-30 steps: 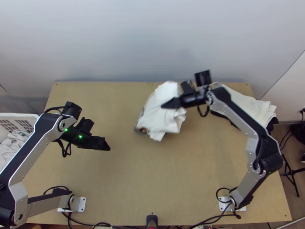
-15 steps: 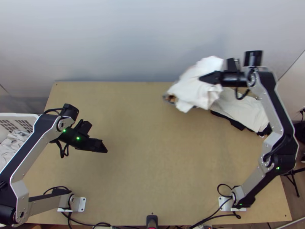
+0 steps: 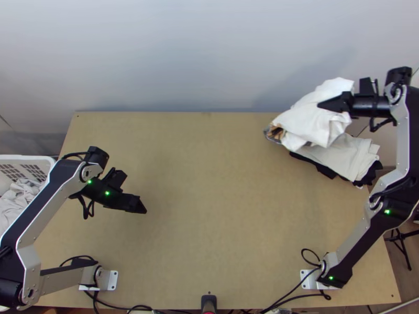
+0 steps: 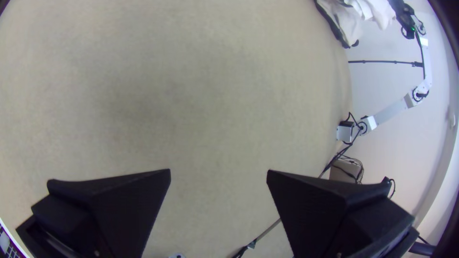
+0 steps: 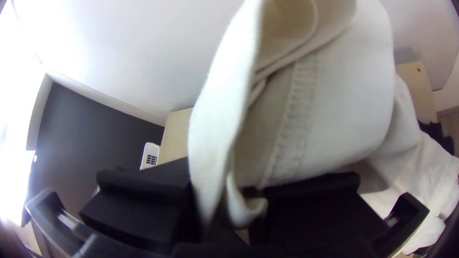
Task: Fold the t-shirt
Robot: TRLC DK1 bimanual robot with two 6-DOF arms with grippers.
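Right jaws: clamped on shirt (image 3: 314, 123) at one bunched fold; outer layers could slip from so narrow a hold.
Left jaws: apart, holding nothing, above desk (image 3: 209, 209); no second support against sagging.
Shirt: folded-over bundle, held at desk's far right; may unfold or land crooked if released high.
Pile (image 3: 348, 157): overlapped by shirt in top view, contact unclear; a low pass could shove it.

Free mid-table (image 3: 209, 209) (clothes pile (image 3: 351, 157) far right)
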